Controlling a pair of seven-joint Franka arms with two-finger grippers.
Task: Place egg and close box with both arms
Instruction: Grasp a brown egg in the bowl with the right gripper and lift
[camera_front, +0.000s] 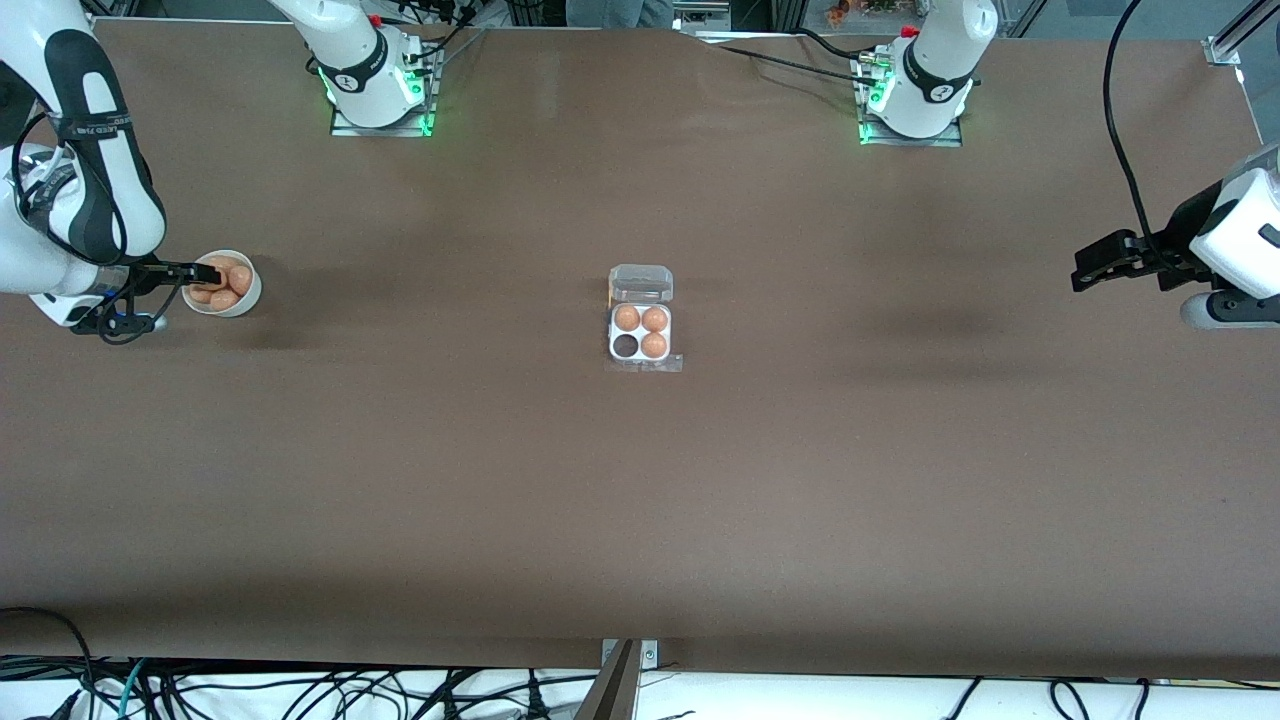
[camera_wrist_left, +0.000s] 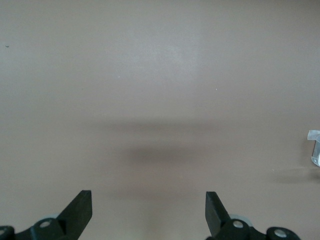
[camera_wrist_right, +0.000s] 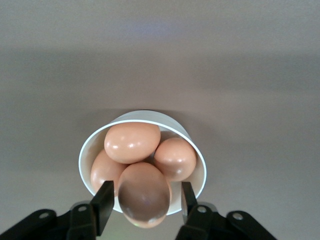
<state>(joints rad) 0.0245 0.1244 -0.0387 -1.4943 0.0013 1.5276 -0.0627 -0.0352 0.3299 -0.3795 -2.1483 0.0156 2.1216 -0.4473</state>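
Note:
The box (camera_front: 640, 332) sits mid-table with its clear lid (camera_front: 641, 284) folded open. It holds three eggs, and the cell (camera_front: 626, 346) nearest the front camera toward the right arm's end is empty. My right gripper (camera_front: 205, 272) is over the white bowl (camera_front: 240, 300) of eggs. In the right wrist view its fingers (camera_wrist_right: 105, 200) stand on either side of the topmost egg (camera_wrist_right: 144, 195), with a gap on one side, so the right gripper (camera_wrist_right: 146, 189) is open. My left gripper (camera_front: 1085, 270) waits, open and empty (camera_wrist_left: 149, 210), over the table at the left arm's end.
The bowl's rim (camera_wrist_right: 150, 114) encloses several eggs and stands at the right arm's end of the table. A corner of the box (camera_wrist_left: 315, 147) shows at the edge of the left wrist view. Brown table surface (camera_front: 640, 500) lies all around the box.

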